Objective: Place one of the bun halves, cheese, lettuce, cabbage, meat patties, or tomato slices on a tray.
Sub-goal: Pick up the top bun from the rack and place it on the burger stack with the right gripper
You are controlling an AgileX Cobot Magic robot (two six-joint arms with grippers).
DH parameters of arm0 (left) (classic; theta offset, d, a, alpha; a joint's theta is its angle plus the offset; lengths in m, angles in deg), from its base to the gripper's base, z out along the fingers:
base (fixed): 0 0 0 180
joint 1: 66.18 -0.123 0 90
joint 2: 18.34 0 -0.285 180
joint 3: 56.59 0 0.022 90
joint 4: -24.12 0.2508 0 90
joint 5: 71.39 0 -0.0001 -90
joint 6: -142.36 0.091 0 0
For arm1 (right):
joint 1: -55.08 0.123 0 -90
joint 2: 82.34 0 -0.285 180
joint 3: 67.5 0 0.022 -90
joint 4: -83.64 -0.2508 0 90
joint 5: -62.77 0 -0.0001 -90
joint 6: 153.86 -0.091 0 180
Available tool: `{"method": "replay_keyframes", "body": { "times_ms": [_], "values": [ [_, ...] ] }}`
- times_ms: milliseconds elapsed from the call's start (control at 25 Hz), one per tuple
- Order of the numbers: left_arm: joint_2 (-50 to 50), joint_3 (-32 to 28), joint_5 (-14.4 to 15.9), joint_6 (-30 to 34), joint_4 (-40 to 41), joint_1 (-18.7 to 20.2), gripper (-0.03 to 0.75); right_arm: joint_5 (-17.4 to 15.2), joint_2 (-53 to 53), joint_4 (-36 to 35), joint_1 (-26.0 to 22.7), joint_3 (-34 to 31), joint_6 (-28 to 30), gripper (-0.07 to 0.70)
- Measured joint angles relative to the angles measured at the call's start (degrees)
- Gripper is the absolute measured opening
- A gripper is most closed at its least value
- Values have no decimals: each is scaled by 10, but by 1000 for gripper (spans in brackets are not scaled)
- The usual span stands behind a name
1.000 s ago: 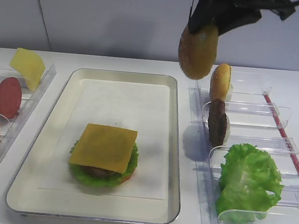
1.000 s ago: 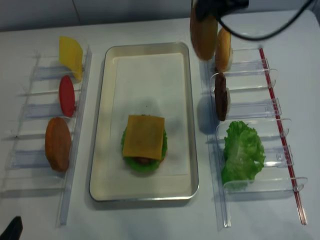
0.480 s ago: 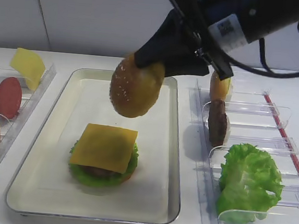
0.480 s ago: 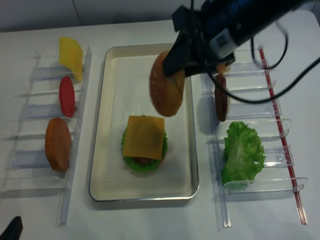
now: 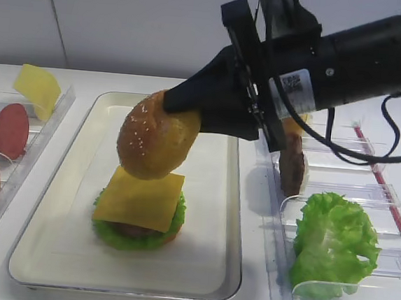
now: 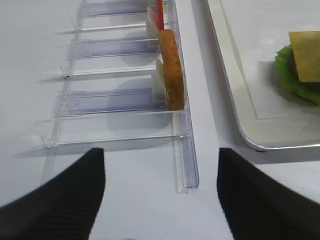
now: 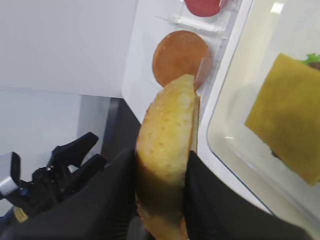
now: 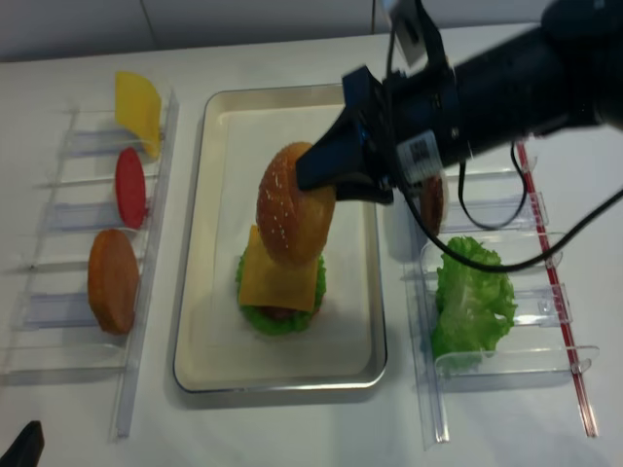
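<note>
My right gripper point(image 5: 184, 112) is shut on the sesame-seeded bun top point(image 5: 154, 137), gripping its edge. The bun hangs tilted just above the cheese point(image 5: 140, 198) that tops a stack of patty and lettuce point(image 5: 117, 235) on the cream tray point(image 5: 124, 286). From the right wrist the bun point(image 7: 167, 145) sits edge-on between both black fingers point(image 7: 112, 200). From above, the bun point(image 8: 292, 216) overlaps the stack's far edge. My left gripper point(image 6: 160, 200) stands open over bare table, holding nothing.
The left clear rack point(image 8: 58, 331) holds a cheese slice point(image 8: 138, 107), a tomato slice point(image 8: 129, 185) and a breaded patty point(image 8: 112, 280). The right rack point(image 5: 356, 297) holds a meat patty point(image 5: 292, 166) and a big loose lettuce leaf point(image 5: 333, 242).
My right gripper has carried the bun top from above the right rack leftward and down, over the tray to just above the cheese-topped stack. The left gripper has not moved.
</note>
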Motion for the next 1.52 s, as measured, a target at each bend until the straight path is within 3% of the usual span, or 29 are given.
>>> {"method": "replay_keyframes", "body": {
  "times_ms": [240,640,1040,1520],
  "values": [
    [0,0,0,0,0,0,449,-9,0,-118,0,-59,71,269],
    [0,0,0,0,0,0,449,-29,67,-168,0,-65,121,268],
    [0,0,0,0,0,0,449,-29,136,-173,39,-65,167,267],
    [0,0,0,0,0,0,449,49,142,-177,39,-65,165,267]
  ]
}}
